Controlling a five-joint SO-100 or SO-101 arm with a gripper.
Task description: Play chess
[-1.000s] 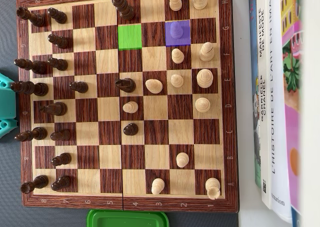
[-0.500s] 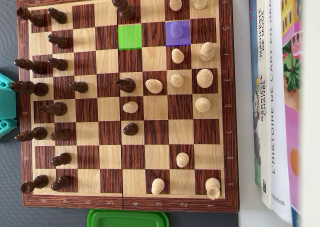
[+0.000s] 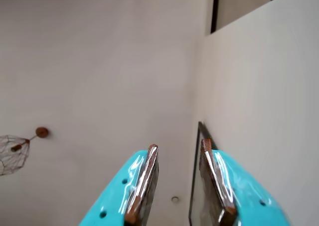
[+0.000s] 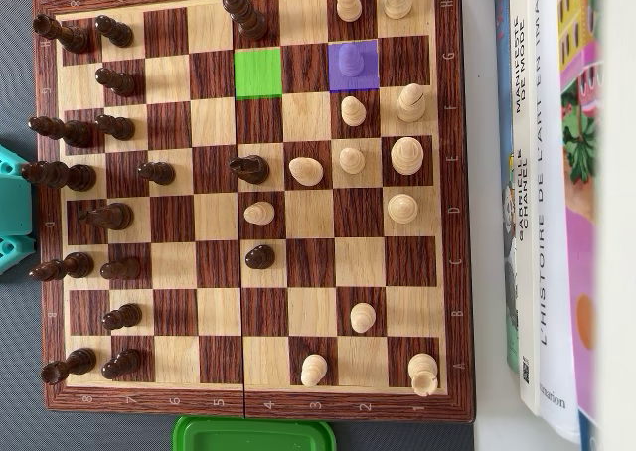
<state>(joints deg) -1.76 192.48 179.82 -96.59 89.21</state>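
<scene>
— Turquoise gripper point(image 3: 177, 149): we are seeing it in the wrist view aiming at wall and ceiling, jaws narrowly parted, holding nothing.

— Chessboard point(image 4: 452, 173): we are noting a pale pawn point(image 4: 350, 61) on the purple square point(image 4: 368, 76), with the green square point(image 4: 258, 74) empty. We are judging no move begun; next, reaching for that pawn.

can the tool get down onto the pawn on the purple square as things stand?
Probably yes: the pawn has empty squares on either side, and the tool, parked off-board pointing at a wall, is open and empty.
</scene>
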